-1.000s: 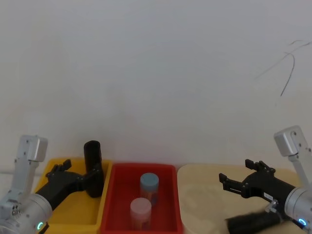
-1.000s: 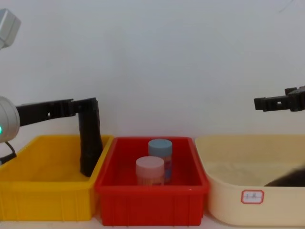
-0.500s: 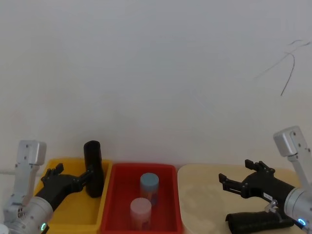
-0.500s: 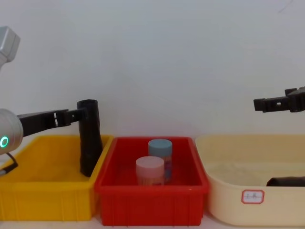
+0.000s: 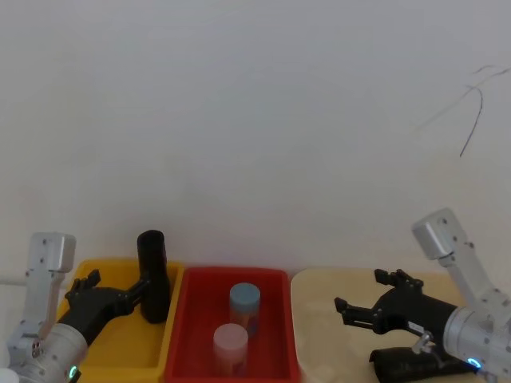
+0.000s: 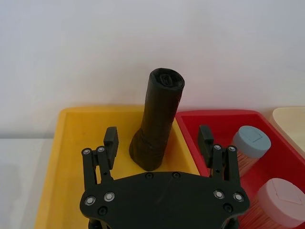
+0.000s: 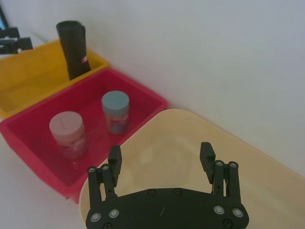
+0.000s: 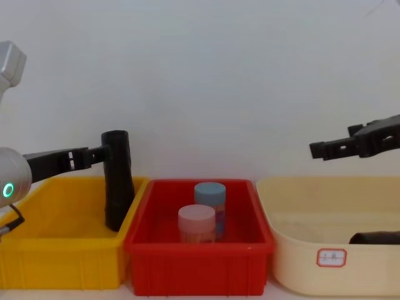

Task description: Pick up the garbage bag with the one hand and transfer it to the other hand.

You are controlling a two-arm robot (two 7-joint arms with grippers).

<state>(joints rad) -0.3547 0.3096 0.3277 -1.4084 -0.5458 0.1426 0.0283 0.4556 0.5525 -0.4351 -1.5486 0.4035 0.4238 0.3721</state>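
- garbage bag: thick black roll of wrinkled film, upright in the yellow bin, at the far corner against the wall next to the red bin; base on the bin floor, top well above the rim.
- left gripper, on the arm with the green ring: above the yellow bin, level with the upper half of the garbage bag and pointing at it. Fingers spread wide, one to each side of the roll. Strips of yellow bin visible between each finger and the black film in the left wrist view, so no grip on the bag.
- right gripper, on the arm with the blue ring: above the beige tub, well apart from the garbage bag, pointing toward the robot's left. Fingers spread wide, nothing between them.
- red bin: between the yellow bin and the beige tub, holding two upright jars. Blue-lidded jar toward the far wall, pink-lidded jar in front of it and just beside it.
- second black roll: on its side on the floor of the beige tub, at the near right, below the right arm.
- white label: on the front wall of the beige tub; writing too small to read.
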